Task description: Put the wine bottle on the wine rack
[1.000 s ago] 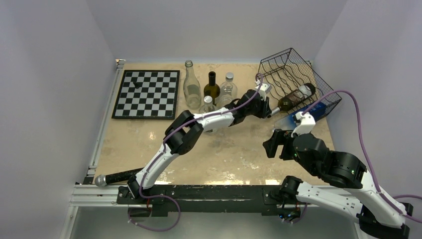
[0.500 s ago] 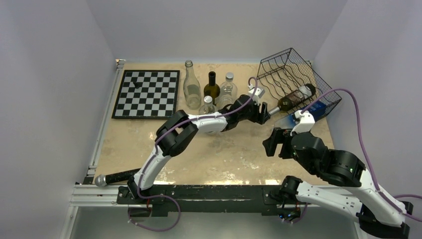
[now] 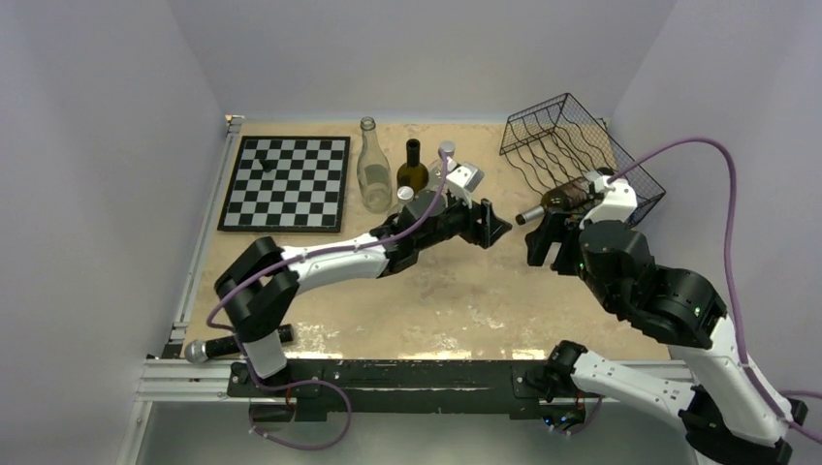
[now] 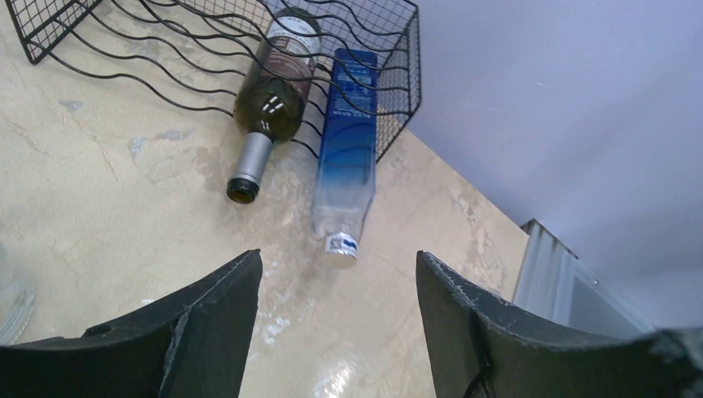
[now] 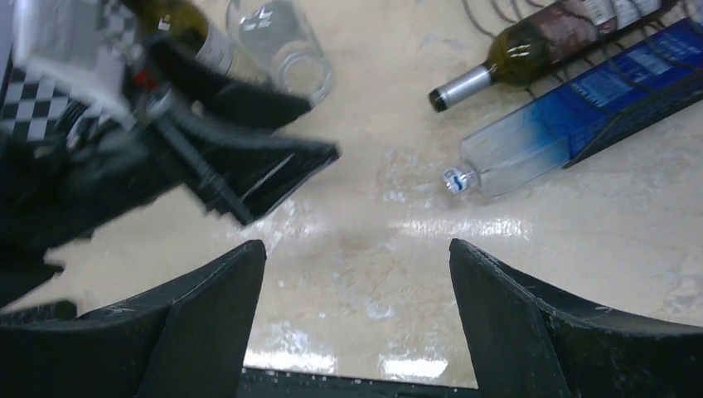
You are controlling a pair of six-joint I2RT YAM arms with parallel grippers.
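The wine bottle (image 3: 560, 201) is dark green with a grey foil neck. It lies on its side on the black wire wine rack (image 3: 572, 136), with its neck sticking out towards the table's middle. In the left wrist view the wine bottle (image 4: 273, 91) rests on the wavy wires of the rack (image 4: 149, 58), beside a blue bottle (image 4: 348, 124). My left gripper (image 3: 494, 225) is open and empty, a short way left of the bottle's mouth. My right gripper (image 3: 545, 242) hangs open just in front of the neck, with only table between its fingers (image 5: 215, 290).
A chessboard (image 3: 286, 182) with one dark piece lies at the far left. Several upright bottles (image 3: 373, 174) stand behind my left forearm. A dark microphone-like object (image 3: 233, 342) lies at the near left edge. Walls close in on three sides, and the rack sits against the right wall.
My left gripper opened off the bottle's neck and drew back to the left. My right arm swung forward towards the rack and now covers most of the blue bottle.
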